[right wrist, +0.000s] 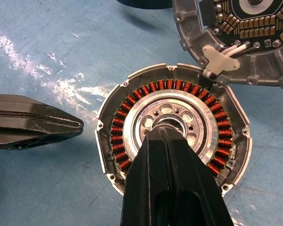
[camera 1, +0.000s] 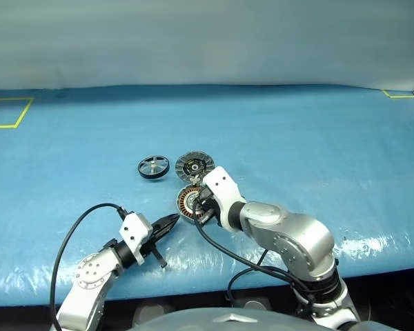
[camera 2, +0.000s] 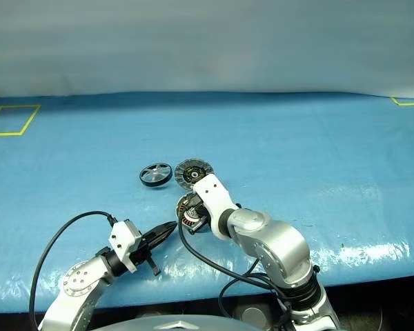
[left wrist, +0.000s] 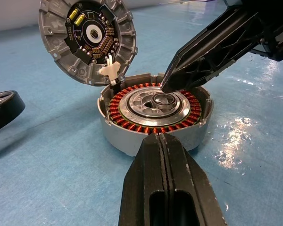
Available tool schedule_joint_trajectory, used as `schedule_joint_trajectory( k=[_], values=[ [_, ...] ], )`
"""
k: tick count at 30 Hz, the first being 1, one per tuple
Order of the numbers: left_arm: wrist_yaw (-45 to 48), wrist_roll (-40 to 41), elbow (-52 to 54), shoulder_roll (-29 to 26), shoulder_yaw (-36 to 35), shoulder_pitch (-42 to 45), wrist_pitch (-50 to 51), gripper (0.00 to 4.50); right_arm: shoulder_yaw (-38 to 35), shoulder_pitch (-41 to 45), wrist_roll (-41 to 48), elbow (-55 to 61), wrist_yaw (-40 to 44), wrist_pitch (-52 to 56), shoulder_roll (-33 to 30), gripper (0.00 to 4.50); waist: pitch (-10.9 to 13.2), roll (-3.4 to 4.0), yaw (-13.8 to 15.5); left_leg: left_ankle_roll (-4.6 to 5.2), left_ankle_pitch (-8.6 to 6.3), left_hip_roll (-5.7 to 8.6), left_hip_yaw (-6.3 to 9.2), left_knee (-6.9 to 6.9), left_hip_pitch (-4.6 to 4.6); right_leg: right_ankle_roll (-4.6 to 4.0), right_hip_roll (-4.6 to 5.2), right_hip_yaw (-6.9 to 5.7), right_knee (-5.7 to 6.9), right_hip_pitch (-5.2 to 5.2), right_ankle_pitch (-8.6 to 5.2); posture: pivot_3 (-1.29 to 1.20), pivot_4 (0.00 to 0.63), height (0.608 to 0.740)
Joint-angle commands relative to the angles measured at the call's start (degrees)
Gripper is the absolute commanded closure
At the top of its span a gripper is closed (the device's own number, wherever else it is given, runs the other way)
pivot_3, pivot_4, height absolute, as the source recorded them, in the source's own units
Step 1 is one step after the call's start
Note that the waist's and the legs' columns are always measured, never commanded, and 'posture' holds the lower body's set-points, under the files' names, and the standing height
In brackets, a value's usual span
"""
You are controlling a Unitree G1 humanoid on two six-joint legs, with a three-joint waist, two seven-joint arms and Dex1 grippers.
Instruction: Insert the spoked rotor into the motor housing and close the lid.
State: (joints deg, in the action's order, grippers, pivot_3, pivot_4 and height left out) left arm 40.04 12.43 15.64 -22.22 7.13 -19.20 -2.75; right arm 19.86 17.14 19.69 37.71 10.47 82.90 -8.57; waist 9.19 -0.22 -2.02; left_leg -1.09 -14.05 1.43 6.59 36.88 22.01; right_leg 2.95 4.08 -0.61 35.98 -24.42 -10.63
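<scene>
Copper windings ring the silver hub of the motor housing (right wrist: 172,136), which sits open on the blue table cover (camera 1: 317,145). Its lid (left wrist: 87,40) stands tilted back at the far edge, dark inner face showing. The spoked rotor (camera 1: 154,167) lies just left of the lid. The right gripper (left wrist: 166,85), shut and empty, points down over the hub; the left gripper (camera 1: 175,219), also shut and empty, hovers just beside the housing's near wall
</scene>
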Motion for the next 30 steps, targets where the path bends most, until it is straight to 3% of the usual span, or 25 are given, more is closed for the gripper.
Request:
schedule_joint_trajectory(
  k=[1,30],
  values=[
    [-0.02,0.12,-0.31,-0.29,0.0,-0.24,-0.39,4.5,0.35,0.95,0.09,-0.1,-0.11,-0.99,0.5,4.48,0.01,0.01,-0.04,0.0,0.0,0.0,0.0,0.0,0.0,0.0,0.0,0.0,0.0,-0.01,0.0,0.0,0.15,0.74],
    [-0.8,-0.4,-1.55,0.41,0.49,0.1,-1.06,4.5,3.56,2.28,-1.0,-6.01,1.01,-5.48,-0.5,4.48,0.02,0.03,-0.09,0.0,0.0,-0.01,-0.01,-0.06,0.01,0.0,0.0,0.0,-0.01,-0.05,0.0,0.0,0.15,0.74]
  ],
)
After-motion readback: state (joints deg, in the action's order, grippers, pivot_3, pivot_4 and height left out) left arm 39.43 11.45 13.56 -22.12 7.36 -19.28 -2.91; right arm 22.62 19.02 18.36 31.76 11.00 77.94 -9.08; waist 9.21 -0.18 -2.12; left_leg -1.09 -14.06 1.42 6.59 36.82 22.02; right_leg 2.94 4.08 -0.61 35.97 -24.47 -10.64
